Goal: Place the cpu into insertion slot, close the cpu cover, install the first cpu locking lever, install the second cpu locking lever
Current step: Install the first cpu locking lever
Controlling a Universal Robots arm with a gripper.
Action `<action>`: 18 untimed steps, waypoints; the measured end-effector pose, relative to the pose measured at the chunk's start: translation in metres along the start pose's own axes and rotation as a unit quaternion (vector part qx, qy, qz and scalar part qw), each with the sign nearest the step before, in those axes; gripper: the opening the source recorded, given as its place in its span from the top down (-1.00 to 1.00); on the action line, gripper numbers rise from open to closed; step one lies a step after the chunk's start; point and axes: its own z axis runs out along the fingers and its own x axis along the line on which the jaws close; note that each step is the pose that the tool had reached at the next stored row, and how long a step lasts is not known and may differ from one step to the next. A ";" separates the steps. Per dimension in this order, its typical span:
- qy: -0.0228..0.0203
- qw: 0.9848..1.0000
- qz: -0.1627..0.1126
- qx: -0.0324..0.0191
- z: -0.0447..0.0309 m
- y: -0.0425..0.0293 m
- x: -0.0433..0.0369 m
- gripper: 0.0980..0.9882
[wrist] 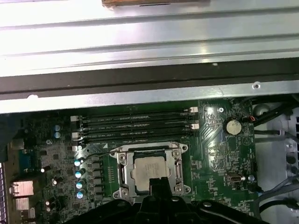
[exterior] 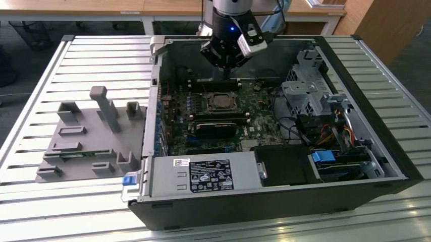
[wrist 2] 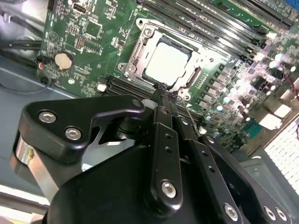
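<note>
Already seated, the cpu (wrist 2: pixel 169 63) lies just beside the gripper (wrist 2: pixel 164 93).

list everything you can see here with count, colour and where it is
table: one, silver slats, under everything
computer case: one, black, open, on the table
fixture: one, grey, on the table at the exterior view's left of the case
motherboard: one, green, inside the case
cpu: one, silver-grey, on the motherboard
cpu cover: one, silvery frame, lying around the cpu
memory slots: about eight, black, on both sides of the cpu
coin battery: one, silver, on the motherboard
power supply: one, grey with a label, at the case's near edge in the exterior view
gripper: one, black, over the motherboard, close to the cpu
</note>
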 end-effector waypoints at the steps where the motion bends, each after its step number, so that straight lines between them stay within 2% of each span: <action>1: 0.000 1.000 -0.008 0.000 0.0001 0.0000 0.0000 0.98; 4: 0.001 0.999 -0.036 -0.001 0.0006 0.0000 0.0000 0.98; 7: 0.001 0.999 -0.046 -0.001 0.0013 -0.0002 0.0024 0.98; 14: -0.005 0.999 -0.046 -0.002 0.0034 -0.0015 0.0257 0.98; 18: -0.006 0.999 -0.047 -0.002 0.0056 -0.0023 0.0347 0.98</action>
